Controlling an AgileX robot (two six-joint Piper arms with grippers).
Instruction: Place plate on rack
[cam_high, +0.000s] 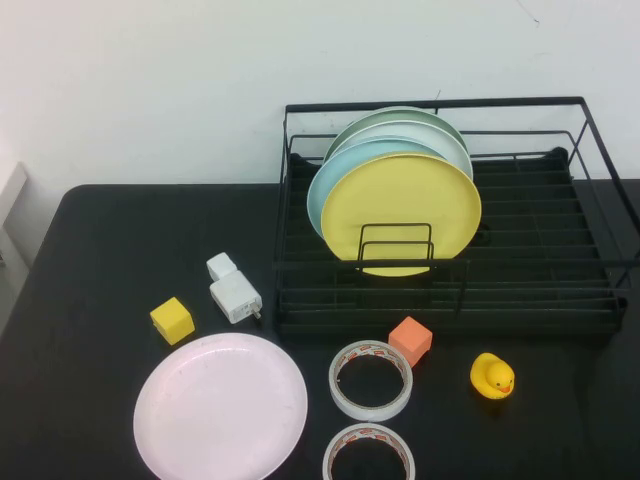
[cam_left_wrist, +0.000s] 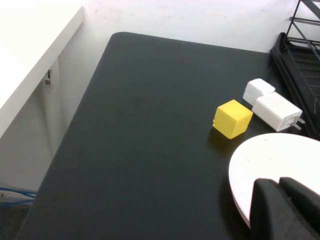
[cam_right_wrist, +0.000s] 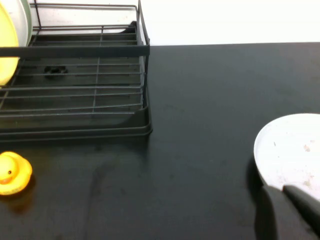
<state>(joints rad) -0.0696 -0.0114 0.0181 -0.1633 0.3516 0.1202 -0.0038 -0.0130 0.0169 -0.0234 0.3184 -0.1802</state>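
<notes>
- Pink first: the plate (cam_high: 220, 408) lies flat on the black table (cam_high: 90, 300) at the near left. It's well clear of the rack and not in it.
- The left gripper (cam_left_wrist: 282, 205) only shows in its own wrist view, as a dark shape over the plate's rim. It's shut, and not holding anything.
- The right gripper (cam_right_wrist: 287, 212) is the same story. It only shows in its wrist view, low by the edge of a whitish plate (cam_right_wrist: 292, 150) out past the rack's right end. It's shut and empty too.
- Two tape rolls sit just right of the pink plate, the near tape roll (cam_high: 369, 455) and the far tape roll (cam_high: 371, 380).
- An orange cube (cam_high: 410, 340) is right beside the far tape roll, and a rubber duck (cam_high: 492, 376) is further right.
- Behind the pink plate are a yellow cube (cam_high: 172, 320), a white charger (cam_high: 235, 297) and a small white block (cam_high: 221, 266).
- The rack (cam_high: 520, 290) sits at the far right. Standing in it are a yellow plate (cam_high: 400, 205), a light blue plate (cam_high: 330, 185) and paler plates (cam_high: 420, 130) behind.
</notes>
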